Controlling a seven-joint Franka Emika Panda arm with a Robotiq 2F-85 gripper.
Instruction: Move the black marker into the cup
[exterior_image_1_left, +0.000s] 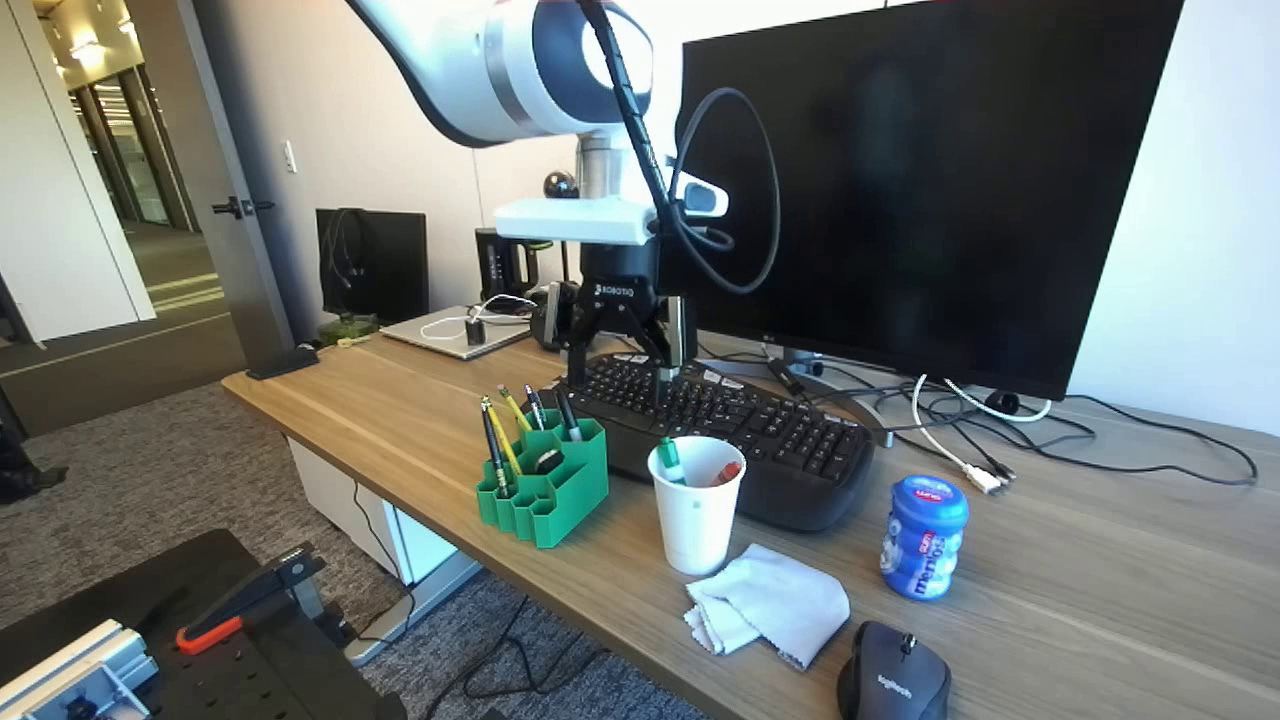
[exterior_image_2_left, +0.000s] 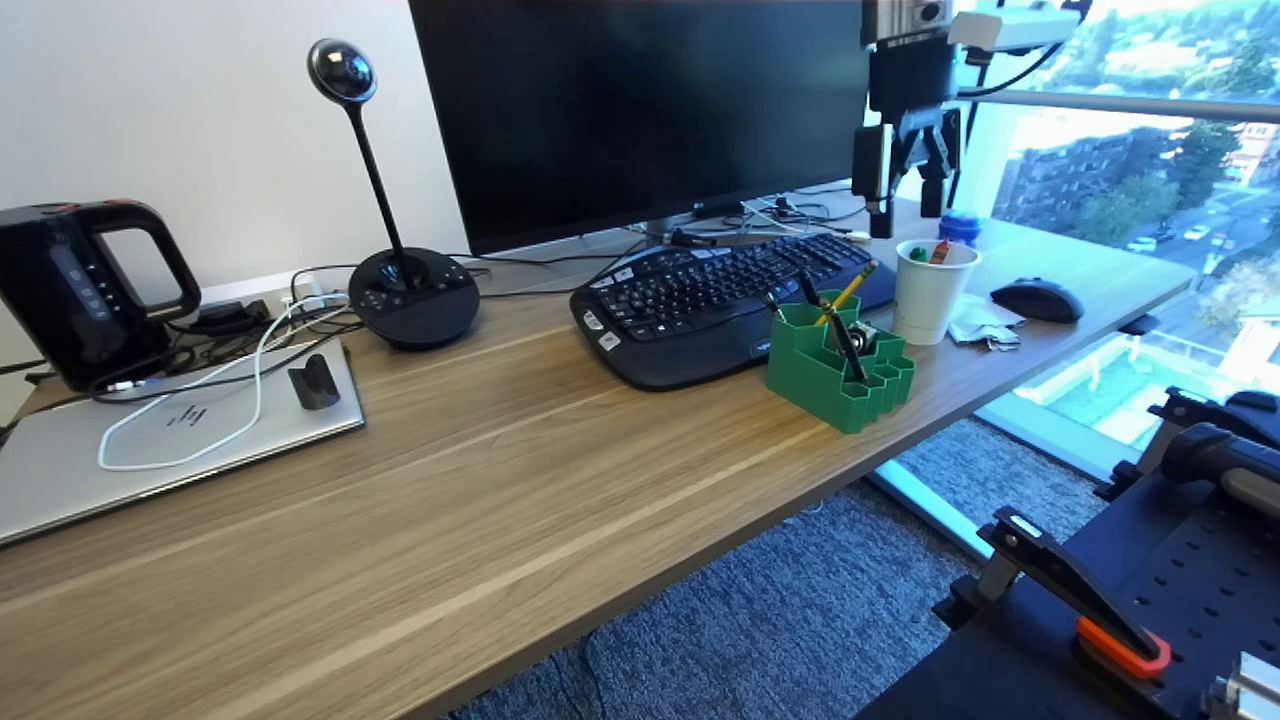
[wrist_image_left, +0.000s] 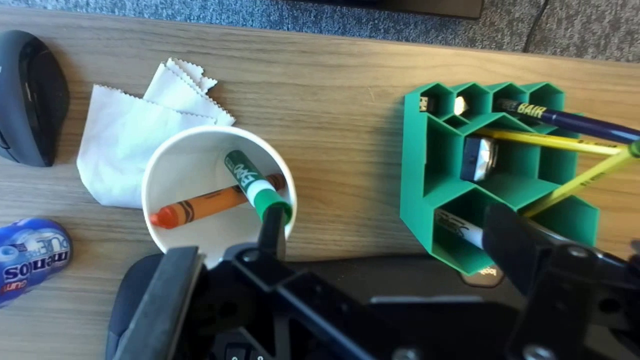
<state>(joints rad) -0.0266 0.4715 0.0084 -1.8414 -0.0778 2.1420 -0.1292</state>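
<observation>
You had the black two-fingered robotic hand (exterior_image_1_left: 621, 378) hanging over the black curved keyboard (exterior_image_1_left: 800, 490), pointing down. Its fingers (wrist_image_left: 510, 250) stood wide apart, nothing gripped between them. Your black-capped marker (wrist_image_left: 457, 227), pale and lettered along the barrel, leaned in the green plastic-looking desk organizer (exterior_image_1_left: 580, 500), inside a large angular cell on the keyboard side, at the end toward the white tapered paper cup (exterior_image_1_left: 697, 525). In the wrist view one finger hid its upper part; both exterior views showed you finger and marker apart.

The cup stood upright on the wood-grain surface (exterior_image_2_left: 500, 480), near the organizer, a gap between the two. Inside it you had a green-and-white marker (wrist_image_left: 245, 172), cap end up against the wall, crossing over an orange crayon (wrist_image_left: 200, 206).

Other organizer contents, as seen by you from the wrist: two yellow pencils (wrist_image_left: 550, 141) and a dark glossy pen (wrist_image_left: 590, 122) lettered "BAIR", all leaning. A small dark-and-silver item (wrist_image_left: 477, 160), too unclear to name, sat in a middle cell.

Just beside the cup lay the folded pale cloth (exterior_image_1_left: 770, 605) with zigzag edges; contact with the cup base, you could not tell. Past the cloth you had the dark grey computer mouse (exterior_image_1_left: 893, 675), and near both the blue rounded gum container (exterior_image_1_left: 925, 545), upright. The large black monitor (exterior_image_1_left: 900, 200) stood behind the keyboard.
</observation>
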